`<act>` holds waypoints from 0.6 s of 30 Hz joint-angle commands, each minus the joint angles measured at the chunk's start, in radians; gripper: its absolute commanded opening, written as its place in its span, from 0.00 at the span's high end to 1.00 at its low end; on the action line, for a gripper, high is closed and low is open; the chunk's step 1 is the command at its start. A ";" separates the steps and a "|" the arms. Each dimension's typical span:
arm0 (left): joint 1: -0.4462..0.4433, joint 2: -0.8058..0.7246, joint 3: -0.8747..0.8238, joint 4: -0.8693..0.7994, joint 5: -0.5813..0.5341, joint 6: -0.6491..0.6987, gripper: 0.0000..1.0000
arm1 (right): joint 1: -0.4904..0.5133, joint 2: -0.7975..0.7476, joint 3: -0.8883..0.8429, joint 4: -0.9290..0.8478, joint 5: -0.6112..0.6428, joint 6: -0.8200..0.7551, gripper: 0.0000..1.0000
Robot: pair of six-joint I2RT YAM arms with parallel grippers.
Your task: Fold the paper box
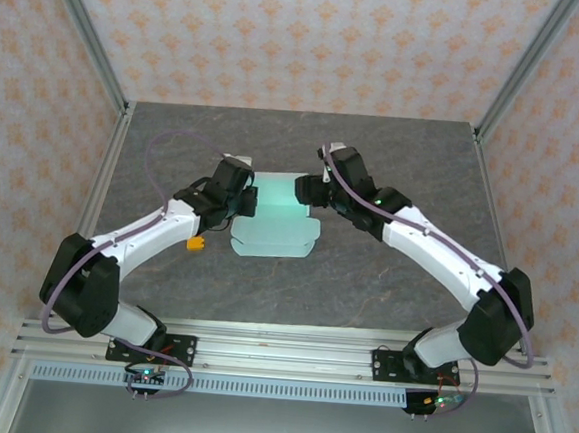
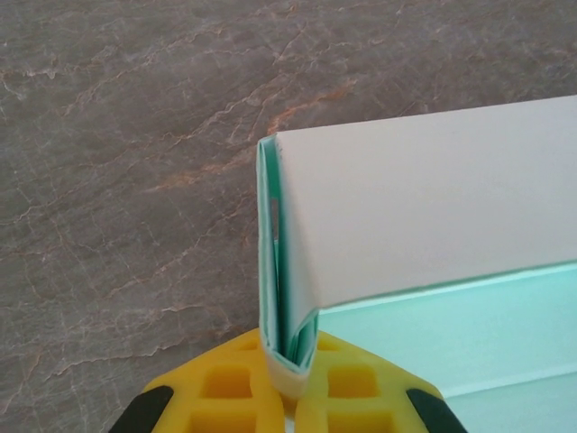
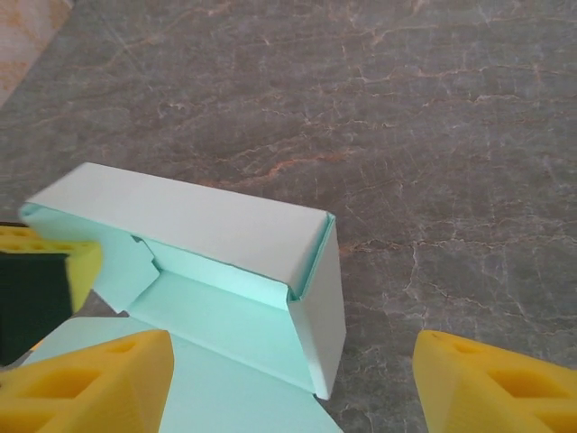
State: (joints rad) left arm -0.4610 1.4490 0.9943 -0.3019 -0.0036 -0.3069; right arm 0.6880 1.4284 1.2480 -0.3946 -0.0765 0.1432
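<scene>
My right gripper [image 3: 288, 379] gapes wide: yellow fingers [image 3: 95, 383] at near left and near right, closed on nothing. Between them sits the right end of the paper box [image 3: 198, 225], mint card, far wall and end wall raised, floor flat. At its left end, probably the left gripper [image 3: 41, 271], yellow and black, meets the card. Grey veined table [image 3: 406, 108] beyond.

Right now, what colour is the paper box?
The paper box is pale mint blue, clearest from the right wrist.

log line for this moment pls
left gripper: shut on paper box wall | right gripper: open at other end | fold: unfinished
</scene>
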 commanded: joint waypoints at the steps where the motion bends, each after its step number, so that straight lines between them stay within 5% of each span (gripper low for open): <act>1: 0.026 0.021 0.044 -0.118 0.018 0.040 1.00 | -0.030 -0.038 0.004 -0.076 -0.025 -0.030 0.29; 10: 0.034 -0.009 0.015 -0.136 0.033 0.023 1.00 | -0.014 0.022 -0.015 -0.086 -0.123 -0.030 0.34; 18: 0.034 -0.035 0.006 -0.123 0.034 0.006 1.00 | 0.088 0.122 -0.040 -0.057 0.138 0.120 0.35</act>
State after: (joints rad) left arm -0.4313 1.4597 1.0039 -0.4137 0.0231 -0.2886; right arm 0.7609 1.5200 1.2221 -0.4629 -0.0780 0.1806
